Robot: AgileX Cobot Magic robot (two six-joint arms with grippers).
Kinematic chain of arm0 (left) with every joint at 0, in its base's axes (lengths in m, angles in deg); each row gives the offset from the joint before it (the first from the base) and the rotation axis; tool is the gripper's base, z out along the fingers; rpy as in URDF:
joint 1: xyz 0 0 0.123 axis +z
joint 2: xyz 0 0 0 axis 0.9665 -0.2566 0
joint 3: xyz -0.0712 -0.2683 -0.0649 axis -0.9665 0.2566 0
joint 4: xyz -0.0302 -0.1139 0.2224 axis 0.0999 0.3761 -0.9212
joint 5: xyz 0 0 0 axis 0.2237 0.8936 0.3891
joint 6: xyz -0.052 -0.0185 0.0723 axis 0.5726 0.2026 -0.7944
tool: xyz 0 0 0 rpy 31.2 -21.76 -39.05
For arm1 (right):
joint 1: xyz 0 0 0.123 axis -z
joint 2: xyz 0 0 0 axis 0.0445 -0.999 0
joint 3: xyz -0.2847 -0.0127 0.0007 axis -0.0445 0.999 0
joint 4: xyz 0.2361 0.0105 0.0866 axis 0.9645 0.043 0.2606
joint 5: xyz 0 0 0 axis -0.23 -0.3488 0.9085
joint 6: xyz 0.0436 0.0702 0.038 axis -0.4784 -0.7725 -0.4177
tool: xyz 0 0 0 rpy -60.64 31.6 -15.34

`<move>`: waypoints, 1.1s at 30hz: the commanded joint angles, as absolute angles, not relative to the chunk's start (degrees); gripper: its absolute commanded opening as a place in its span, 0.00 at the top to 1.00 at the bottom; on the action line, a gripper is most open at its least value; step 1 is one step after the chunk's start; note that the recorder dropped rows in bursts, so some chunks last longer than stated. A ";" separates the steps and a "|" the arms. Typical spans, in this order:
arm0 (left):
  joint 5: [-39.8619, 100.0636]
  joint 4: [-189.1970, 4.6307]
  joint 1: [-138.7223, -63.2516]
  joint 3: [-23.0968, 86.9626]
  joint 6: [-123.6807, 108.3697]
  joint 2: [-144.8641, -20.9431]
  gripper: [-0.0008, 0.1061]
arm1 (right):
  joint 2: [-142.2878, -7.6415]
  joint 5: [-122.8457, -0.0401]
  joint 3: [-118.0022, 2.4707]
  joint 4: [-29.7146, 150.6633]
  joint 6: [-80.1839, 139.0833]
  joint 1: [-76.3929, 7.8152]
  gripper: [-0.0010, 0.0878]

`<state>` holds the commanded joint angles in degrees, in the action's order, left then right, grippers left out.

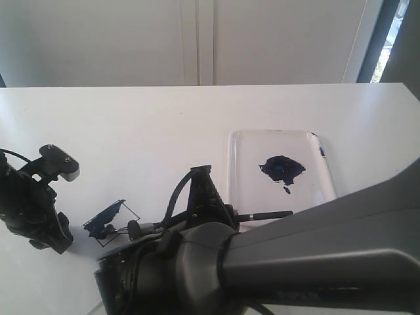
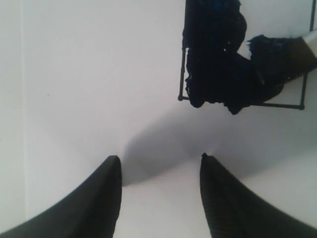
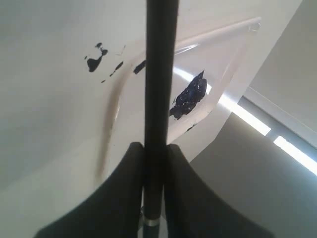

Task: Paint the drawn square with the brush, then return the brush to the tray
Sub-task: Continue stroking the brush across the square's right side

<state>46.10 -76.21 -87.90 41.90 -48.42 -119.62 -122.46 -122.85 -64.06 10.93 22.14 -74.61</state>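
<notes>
Right gripper [image 3: 154, 148] clamped on the brush [image 3: 161, 74], bristles on the partly filled drawn square [image 1: 105, 223] left of the tray [image 1: 231, 172]; painting step, next stroke probably must cover its bare near-right part.

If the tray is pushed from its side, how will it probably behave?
The tray looks like thin clear plastic, so it is probably light and would likely slide on the smooth white table. It is shallow and flat, so tipping seems unlikely. Its paint blob may be wet, so a jolt might smear it.
</notes>
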 joint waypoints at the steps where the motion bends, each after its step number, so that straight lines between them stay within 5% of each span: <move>1: 46.10 -76.21 -87.90 41.90 -48.42 -119.62 0.49 | -122.55 -122.85 -64.06 10.51 21.99 -74.36 0.99; 33: 45.99 -76.21 -87.90 41.90 -48.41 -119.62 0.49 | -123.18 -122.85 -64.27 10.28 22.84 -74.20 0.99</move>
